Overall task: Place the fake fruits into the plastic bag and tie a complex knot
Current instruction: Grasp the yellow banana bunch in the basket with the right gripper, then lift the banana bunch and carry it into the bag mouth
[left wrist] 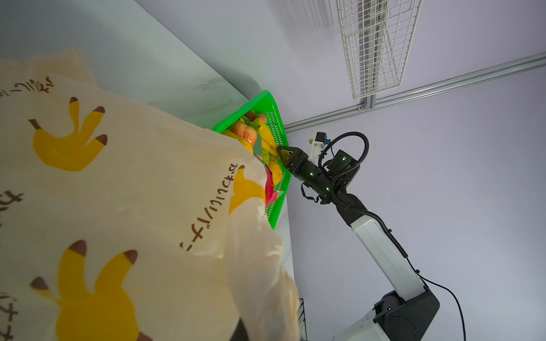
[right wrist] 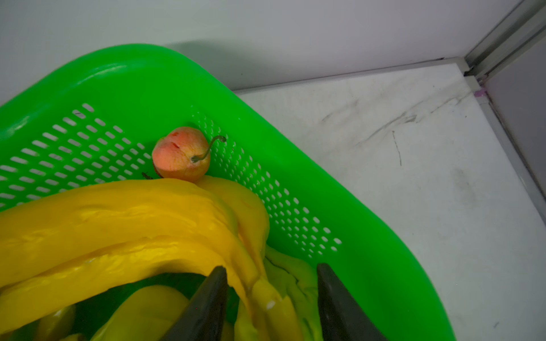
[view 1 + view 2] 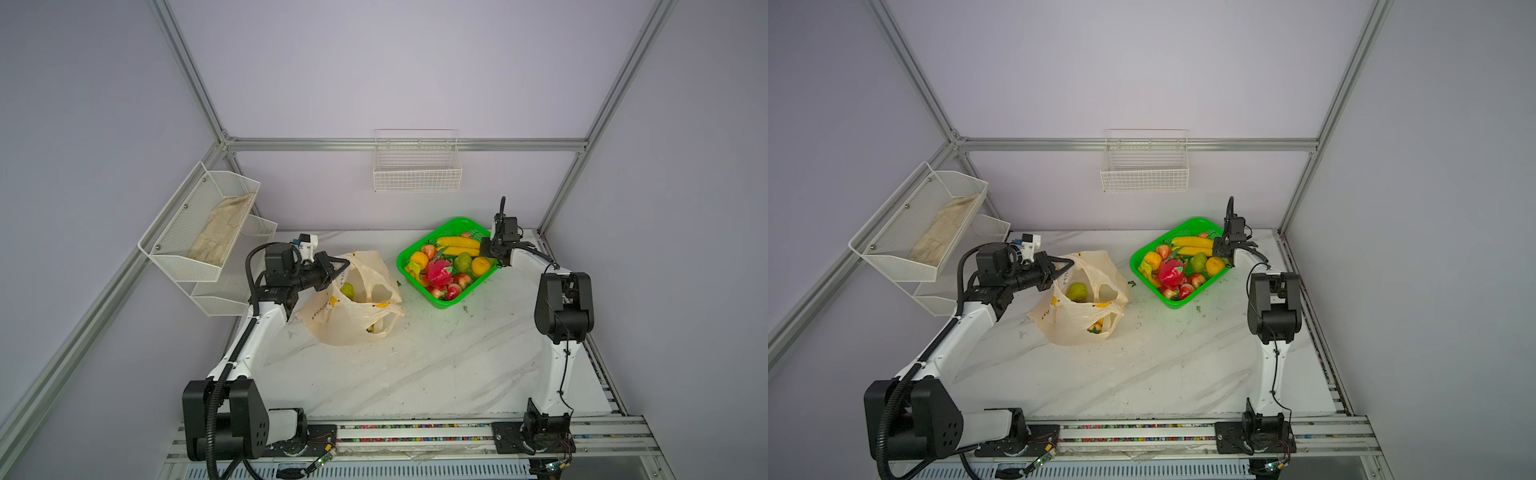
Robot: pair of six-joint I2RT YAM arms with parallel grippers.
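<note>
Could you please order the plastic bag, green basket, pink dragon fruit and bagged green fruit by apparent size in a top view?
plastic bag and green basket: too alike to rank
pink dragon fruit
green fruit in the bag

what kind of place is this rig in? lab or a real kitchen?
Most likely a robot lab test cell: aluminium frame with plain panel walls, two arms mounted on a rail along the table's front, and staged props, a green basket of fake fruits beside a plastic bag.
</note>
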